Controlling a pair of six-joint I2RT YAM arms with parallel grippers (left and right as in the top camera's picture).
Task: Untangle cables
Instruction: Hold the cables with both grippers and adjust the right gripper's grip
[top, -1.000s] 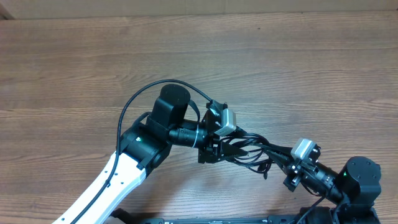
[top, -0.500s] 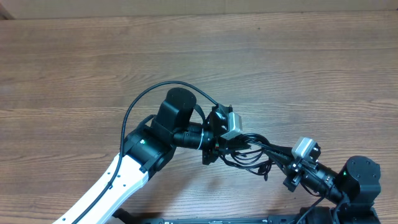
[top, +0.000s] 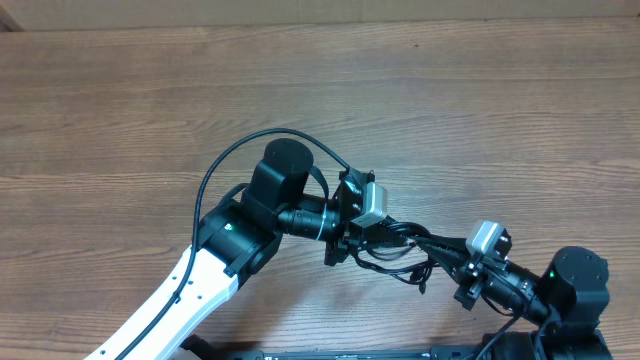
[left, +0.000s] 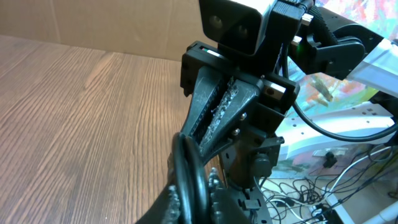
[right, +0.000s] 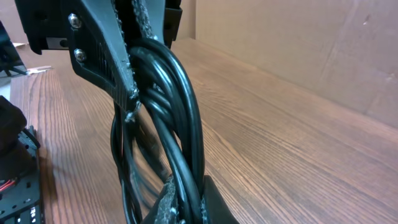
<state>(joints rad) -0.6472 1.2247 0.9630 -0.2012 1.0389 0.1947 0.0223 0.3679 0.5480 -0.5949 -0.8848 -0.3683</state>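
Note:
The cables (top: 402, 266) are a tangled bunch of thin black loops held off the table between my two grippers near the front edge. My left gripper (top: 383, 238) reaches in from the left and is shut on the cables (left: 186, 163); several strands run between its fingers (left: 219, 186). My right gripper (top: 432, 246) comes from the right and is shut on the same bunch. In the right wrist view several strands of the cables (right: 177, 106) arch up out of my right gripper (right: 186, 202) to the left gripper's jaws above. A small plug end hangs below the bunch.
Bare wooden table (top: 420, 110) stretches behind and to both sides. A thick black robot cable (top: 225, 160) arcs over the left arm (top: 180, 290). The right arm's base (top: 578, 285) sits at the front right corner.
My left gripper has shifted slightly right and shut on the cables. The right gripper has stayed shut on the bunch, nearly still.

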